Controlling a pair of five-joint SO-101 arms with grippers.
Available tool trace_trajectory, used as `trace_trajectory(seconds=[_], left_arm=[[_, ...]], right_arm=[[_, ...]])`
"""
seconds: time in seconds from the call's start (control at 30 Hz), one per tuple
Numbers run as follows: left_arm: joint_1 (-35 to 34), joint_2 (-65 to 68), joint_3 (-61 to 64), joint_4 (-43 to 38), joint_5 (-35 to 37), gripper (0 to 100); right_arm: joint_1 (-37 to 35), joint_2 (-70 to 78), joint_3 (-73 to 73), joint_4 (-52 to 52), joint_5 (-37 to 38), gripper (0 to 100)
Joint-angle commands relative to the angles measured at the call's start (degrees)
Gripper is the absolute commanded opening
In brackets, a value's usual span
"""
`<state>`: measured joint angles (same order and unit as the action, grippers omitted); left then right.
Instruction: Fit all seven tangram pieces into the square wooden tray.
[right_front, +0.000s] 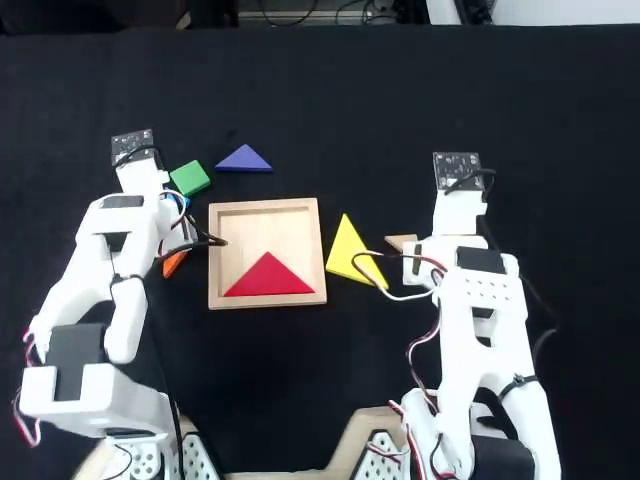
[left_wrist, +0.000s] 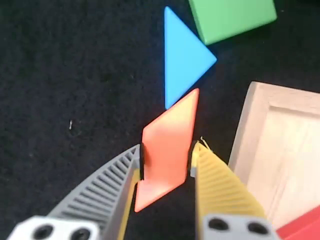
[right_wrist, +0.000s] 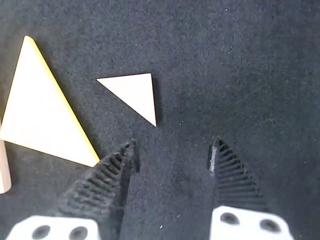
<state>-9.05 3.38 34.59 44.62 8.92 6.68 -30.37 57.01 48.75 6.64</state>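
From above, the square wooden tray (right_front: 265, 207) lies in the middle of the black surface (right_front: 400, 100). A red triangle (right_front: 267, 277) lies inside it, against the near edge. A purple triangle (right_front: 243, 159) and a green square (right_front: 190, 178) lie beyond the tray's far left corner. A yellow triangle (right_front: 349, 250) lies just beside the tray's right side, and a small pale triangle (right_front: 401, 241) is near it. The left arm (right_front: 110, 260) stands at the tray's left side, the right arm (right_front: 470, 300) further right than the yellow triangle.

In the left wrist view, the left pincer (left_wrist: 167, 149) is closed on an orange parallelogram (left_wrist: 170, 125); both fingers press on its long edges. One corner of it touches a blue triangle (left_wrist: 183, 57), and the green square is just beyond. The tray's wall is close beside the yellow finger (left_wrist: 215, 180).

In the right wrist view, the right pincer (right_wrist: 175, 144) is open and holds nothing. It hangs over the bare surface, with the pale triangle just ahead of its fingertips and the yellow triangle to one side.
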Motion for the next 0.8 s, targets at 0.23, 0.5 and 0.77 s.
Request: trace_trajectory(seconds=[0.23, 0.5, 0.77], left_arm=[[-0.57, 3.96, -6.81, 4.04, -2.81, 17], [-0.92, 6.95, -10.24, 6.68, -2.55, 17], [-2.77, 17.32, -22.90, 17.85, -2.99, 17]], right_arm=[[-3.96, -1.63, -0.04, -0.88, 0.18, 23.0], [-4.04, -1.63, 0.40, -0.88, 0.18, 23.0], [-4.04, -1.63, 0.48, -0.88, 0.18, 23.0]])
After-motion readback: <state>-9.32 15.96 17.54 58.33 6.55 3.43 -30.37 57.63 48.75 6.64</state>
